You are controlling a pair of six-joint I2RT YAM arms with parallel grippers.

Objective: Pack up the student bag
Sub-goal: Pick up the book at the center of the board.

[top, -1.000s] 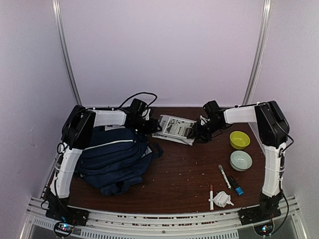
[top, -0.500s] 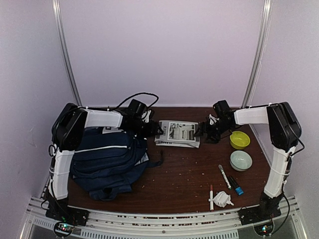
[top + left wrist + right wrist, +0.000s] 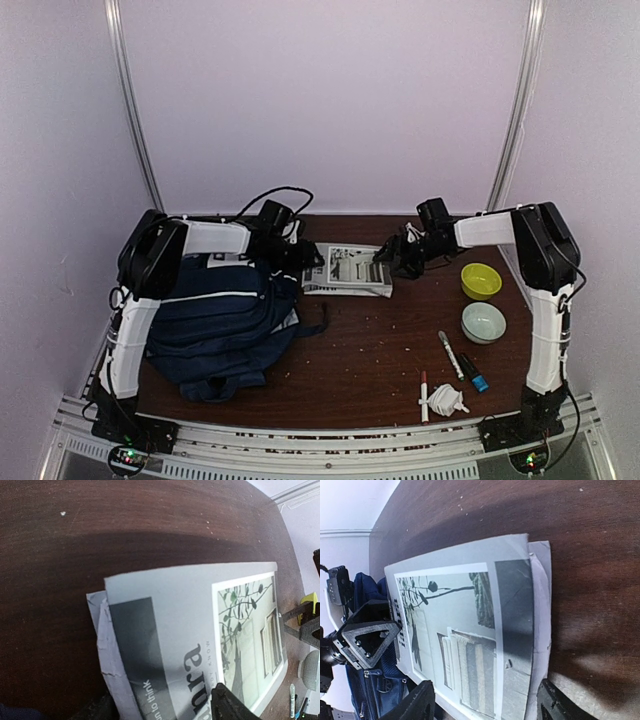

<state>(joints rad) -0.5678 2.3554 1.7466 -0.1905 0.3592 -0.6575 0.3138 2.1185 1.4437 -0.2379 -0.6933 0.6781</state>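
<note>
The navy student bag (image 3: 215, 320) lies slumped on the left of the table, and its blue fabric shows in the right wrist view (image 3: 370, 690). A grey-and-white magazine (image 3: 348, 270) is held up between my grippers at the back middle, next to the bag. My left gripper (image 3: 305, 258) is at the magazine's left edge, open, with its fingers either side of the cover (image 3: 190, 645). My right gripper (image 3: 393, 258) is at the magazine's right edge, open, straddling the cover (image 3: 470, 630). The left gripper's body also shows in the right wrist view (image 3: 365, 637).
A yellow bowl (image 3: 481, 281) and a white bowl (image 3: 484, 322) stand at the right. Markers (image 3: 451, 353) (image 3: 473, 373) (image 3: 424, 392) and a crumpled white wad (image 3: 447, 400) lie at the front right. Crumbs dot the brown table (image 3: 380, 340).
My right gripper has shifted slightly left, still at the magazine's right edge. The magazine has slid slightly left toward the bag. The left arm shifted a little.
</note>
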